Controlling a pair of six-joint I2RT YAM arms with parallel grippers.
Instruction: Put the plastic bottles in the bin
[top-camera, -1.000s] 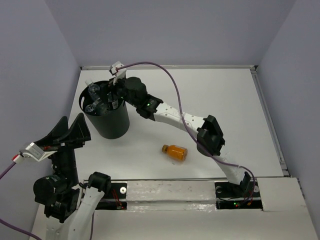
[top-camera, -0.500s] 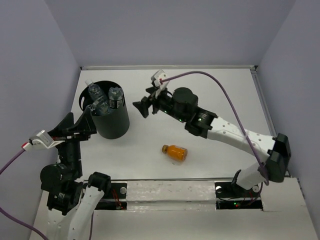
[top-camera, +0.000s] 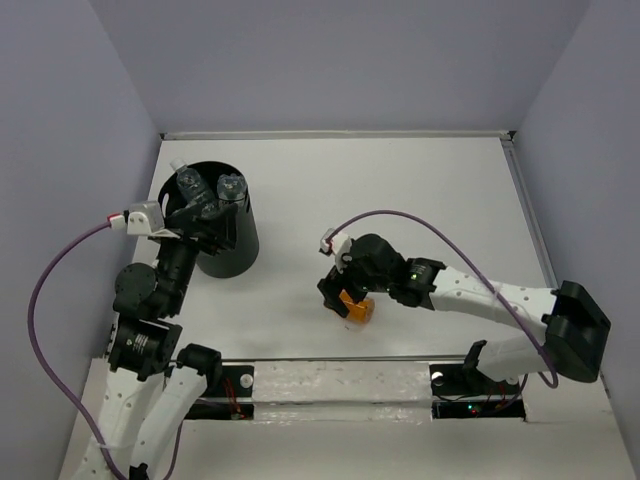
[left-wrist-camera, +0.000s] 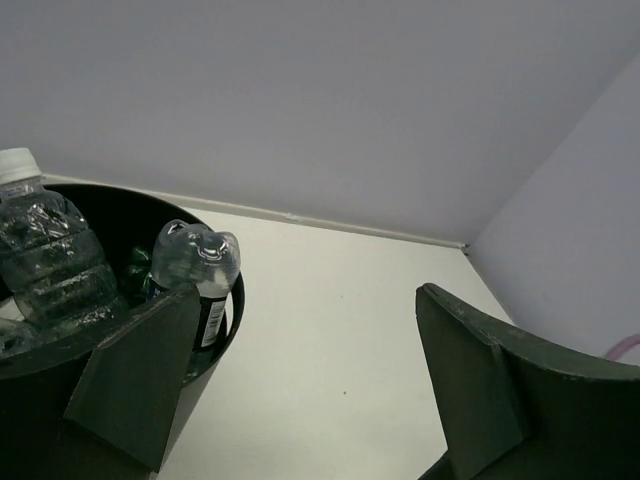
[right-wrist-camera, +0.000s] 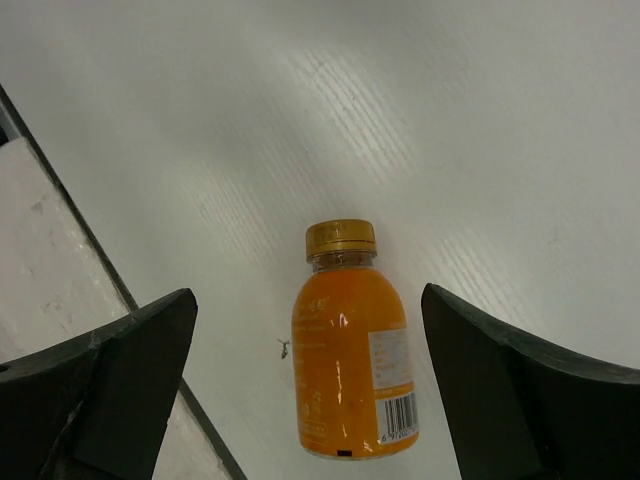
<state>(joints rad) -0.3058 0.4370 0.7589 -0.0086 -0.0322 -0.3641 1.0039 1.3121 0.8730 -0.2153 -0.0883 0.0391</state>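
Fingers (right-wrist-camera: 120, 370) of our right gripper (right-wrist-camera: 305, 295) gape astride the orange bottle (right-wrist-camera: 350, 370), at the bin's (top-camera: 225, 255) four o'clock, to pinch it; left gripper (left-wrist-camera: 307, 292) wide too.

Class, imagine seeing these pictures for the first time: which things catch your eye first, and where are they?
The orange bottle lies on its side on the white table, beneath the open right gripper. At the left, the black bin stands with clear bottles poking above its rim.
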